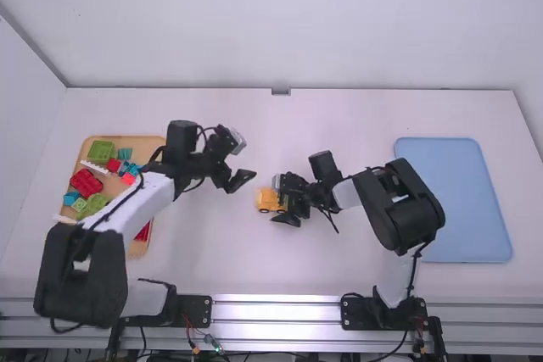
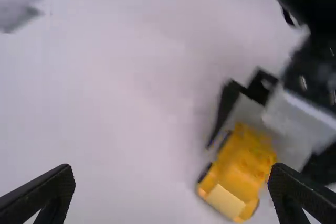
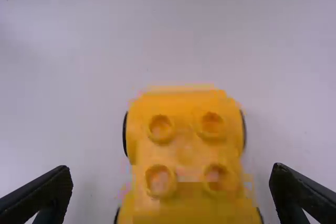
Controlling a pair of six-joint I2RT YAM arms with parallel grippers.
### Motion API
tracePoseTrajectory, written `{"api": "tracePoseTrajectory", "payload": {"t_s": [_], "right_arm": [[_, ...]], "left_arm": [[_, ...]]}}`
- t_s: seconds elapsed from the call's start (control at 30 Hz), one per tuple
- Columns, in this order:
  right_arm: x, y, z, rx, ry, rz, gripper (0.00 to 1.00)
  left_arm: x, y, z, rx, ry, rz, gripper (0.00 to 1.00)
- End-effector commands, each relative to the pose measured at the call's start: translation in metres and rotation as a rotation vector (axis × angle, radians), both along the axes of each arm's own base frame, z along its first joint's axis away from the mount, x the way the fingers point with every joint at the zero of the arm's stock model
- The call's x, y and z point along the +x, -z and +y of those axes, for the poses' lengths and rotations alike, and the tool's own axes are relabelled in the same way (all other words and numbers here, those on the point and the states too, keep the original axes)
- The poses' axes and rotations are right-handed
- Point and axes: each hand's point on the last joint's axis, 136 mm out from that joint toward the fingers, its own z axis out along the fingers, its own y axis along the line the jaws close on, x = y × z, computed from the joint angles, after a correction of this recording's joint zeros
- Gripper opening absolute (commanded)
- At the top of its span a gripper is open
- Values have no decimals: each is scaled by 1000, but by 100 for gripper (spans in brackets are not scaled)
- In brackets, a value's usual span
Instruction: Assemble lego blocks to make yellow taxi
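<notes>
Taxi point(image 1: 268, 200) at middle of surface point(image 1: 221, 252), well in from near edge. Right gripper point(image 3: 171, 174) right by it, fingers point(image 3: 47, 190) wide, no grip; off-centre closing could skew or split it. Left gripper point(image 2: 171, 174) wide, empty; crowding risks a bump.

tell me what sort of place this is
Most likely a robotics lab or test station: a left arm and a right arm are set up along a metal rail, with loose lego blocks in a tray on the white table.
</notes>
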Motion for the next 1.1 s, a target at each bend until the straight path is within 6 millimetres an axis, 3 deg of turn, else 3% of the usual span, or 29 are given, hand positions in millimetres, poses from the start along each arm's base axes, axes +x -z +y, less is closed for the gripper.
{"api": "tracePoseTrajectory", "payload": {"t_s": [0.0,0.13,0.2,0.23,0.33,0.5,0.63,0.77,0.87,0.9,0.97,1.0,1.07], "right_arm": [[9,5,5,-49,34,-10,99],[6,5,9,-48,20,-16,98],[7,5,7,-48,24,-15,88],[7,5,7,-49,26,-15,74],[7,5,7,-48,24,-16,56],[6,4,10,-45,20,-16,50],[17,-6,6,-52,40,-8,48],[43,-33,-25,-162,160,-7,43],[68,-52,-70,-295,284,-49,38],[70,-53,-73,-300,291,-51,39],[85,-66,-113,-370,410,-67,38],[87,-68,-119,-377,426,-69,38],[97,-75,-157,-410,544,-59,38]], "left_arm": [[14,-29,33,-70,-305,54,99],[17,-62,64,-150,-547,32,99],[16,-75,76,-187,-640,20,99],[13,-84,82,-192,-686,-2,99],[10,-96,87,-192,-717,-44,99],[8,-108,98,-192,-759,-91,99],[9,-110,94,-198,-748,-100,99],[12,-112,97,-203,-756,-112,99],[16,-112,97,-206,-756,-121,99],[16,-112,97,-206,-756,-120,99],[21,-112,97,-209,-755,-127,99],[21,-112,97,-209,-755,-128,99],[27,-110,97,-212,-755,-134,99]]}}
